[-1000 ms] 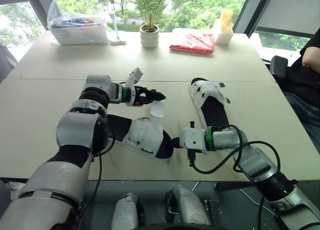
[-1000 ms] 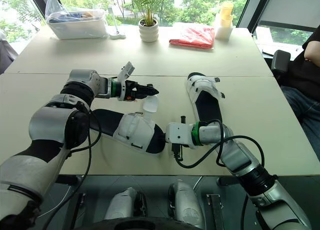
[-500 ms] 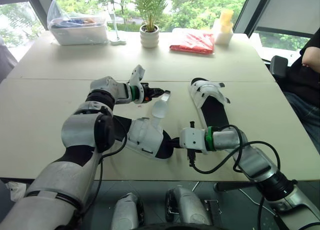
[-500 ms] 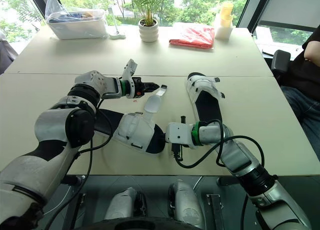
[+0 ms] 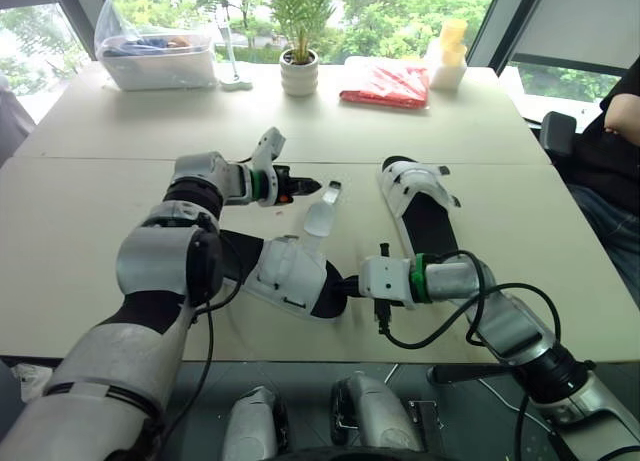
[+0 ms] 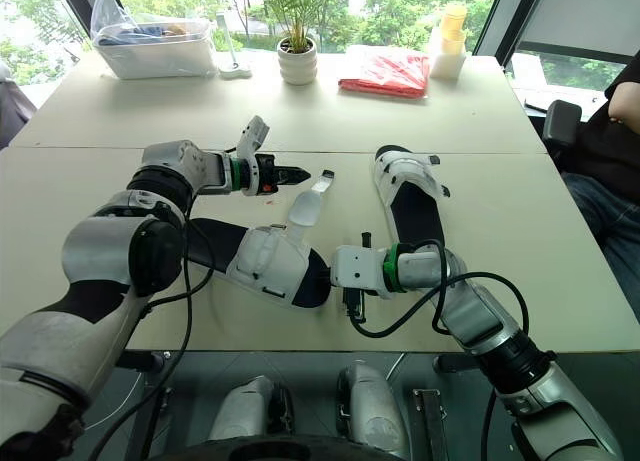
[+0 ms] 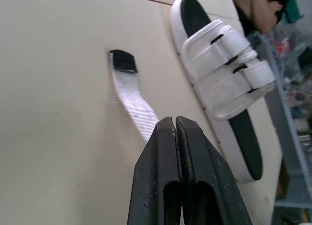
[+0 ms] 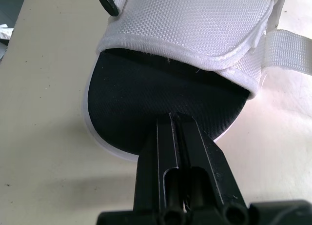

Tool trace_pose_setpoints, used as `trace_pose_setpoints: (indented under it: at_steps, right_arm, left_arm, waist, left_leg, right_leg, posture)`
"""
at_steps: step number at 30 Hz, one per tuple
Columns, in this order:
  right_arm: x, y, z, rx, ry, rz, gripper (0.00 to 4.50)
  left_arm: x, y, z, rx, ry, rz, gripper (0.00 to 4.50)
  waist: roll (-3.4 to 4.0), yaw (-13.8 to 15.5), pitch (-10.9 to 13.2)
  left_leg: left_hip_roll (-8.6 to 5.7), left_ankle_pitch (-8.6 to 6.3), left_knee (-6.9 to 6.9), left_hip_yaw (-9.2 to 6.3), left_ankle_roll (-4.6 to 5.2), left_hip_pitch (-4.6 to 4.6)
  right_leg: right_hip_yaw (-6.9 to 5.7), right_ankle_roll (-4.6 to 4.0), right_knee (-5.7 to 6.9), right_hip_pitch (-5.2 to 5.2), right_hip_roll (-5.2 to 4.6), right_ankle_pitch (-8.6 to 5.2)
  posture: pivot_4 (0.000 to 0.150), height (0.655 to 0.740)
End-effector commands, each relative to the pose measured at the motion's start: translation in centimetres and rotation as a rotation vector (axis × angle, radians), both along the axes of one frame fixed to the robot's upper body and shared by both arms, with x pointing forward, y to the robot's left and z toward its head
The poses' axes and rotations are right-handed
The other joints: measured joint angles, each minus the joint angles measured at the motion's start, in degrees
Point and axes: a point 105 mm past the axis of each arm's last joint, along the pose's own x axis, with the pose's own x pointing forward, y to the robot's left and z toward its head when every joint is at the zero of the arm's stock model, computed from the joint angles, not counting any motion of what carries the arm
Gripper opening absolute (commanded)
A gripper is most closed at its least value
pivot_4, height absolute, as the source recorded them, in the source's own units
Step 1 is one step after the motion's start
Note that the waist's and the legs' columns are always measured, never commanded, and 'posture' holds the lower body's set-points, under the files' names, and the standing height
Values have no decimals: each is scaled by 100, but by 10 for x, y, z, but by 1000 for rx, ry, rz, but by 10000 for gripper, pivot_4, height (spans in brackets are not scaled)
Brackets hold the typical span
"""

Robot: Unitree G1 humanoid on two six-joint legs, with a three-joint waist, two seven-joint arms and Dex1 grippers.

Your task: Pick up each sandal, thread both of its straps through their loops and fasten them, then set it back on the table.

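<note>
Lying loose, strap (image 7: pixel 129 100) beside closed left tool (image 7: pixel 175 120).

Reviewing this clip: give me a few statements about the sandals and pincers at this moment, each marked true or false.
1. The left pincer grips the loose strap. False: it is shut on nothing, and the strap's end lies free just ahead of it.
2. The far sandal has both straps fastened across its top. True.
3. The right pincer is open above the far sandal. False: it is shut, at the end of the near sandal.
4. The loose strap belongs to the near sandal. True.
5. The potted plant stands between the sandals. False: it stands near the table's far edge, by the red packet.
</note>
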Motion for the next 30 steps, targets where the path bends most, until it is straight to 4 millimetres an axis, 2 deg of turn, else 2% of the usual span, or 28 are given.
trace_pose_setpoints:
  at_steps: [1, 6, 7, 21, 22, 24, 30]
  right_arm:
    - [-9, -6, -26, -71, 95, -1, 0]
    - [-10, -5, -26, -71, 97, -2, 0]
    - [-10, -5, -26, -71, 97, -3, 0]
    - [-11, -10, -31, -82, 95, -22, 0]
    - [-11, -10, -31, -82, 94, -22, 0]
    - [-10, -10, -31, -84, 93, -21, 0]
    - [-11, -11, -31, -92, 92, -16, 0]
  left_arm:
    - [0, 2, 2, 35, -16, -17, 17448]
    - [-1, -10, 4, -5, 25, 0, 41202]
    - [-2, -12, 4, -11, 36, 0, 44464]
    - [-7, -39, -2, -55, 78, -16, 44464]
    - [-7, -40, -2, -60, 74, -17, 39368]
    - [-8, -43, 1, -78, 72, -30, 33661]
    - [-5, -41, 10, -120, 46, -31, 3326]
  waist:
    - [0, 0, 0]
    - [0, 1, 0]
    - [0, 2, 0]
    - [0, 11, -2]
    - [0, 11, -2]
    - [-1, 11, -2]
    - [0, 6, -2]
  left_leg:
    - [0, 0, 0, 0, 0, 0]
    - [0, 0, 0, 0, 0, 0]
    - [0, 0, 0, -1, 0, 0]
    - [0, 0, 1, -1, 0, 7]
    - [0, 0, 1, -1, 0, 7]
    - [0, 0, 1, -1, 0, 6]
    - [0, 0, 1, -1, 0, 6]
  right_leg:
    - [0, 0, 0, 0, 0, 0]
    - [0, 0, 0, 0, -1, 0]
    - [0, 0, 0, 0, -1, 0]
    - [0, 0, 1, 7, -2, 0]
    - [0, 0, 1, 7, -2, 0]
    - [0, 0, 1, 6, -2, 0]
    - [0, 0, 2, 5, -2, 0]
  posture:
    - [1500, 7241]
    - [1500, 7241]
    - [1500, 7241]
    - [1500, 7241]
    - [1500, 7241]
    - [1500, 7241]
    - [1500, 7241]
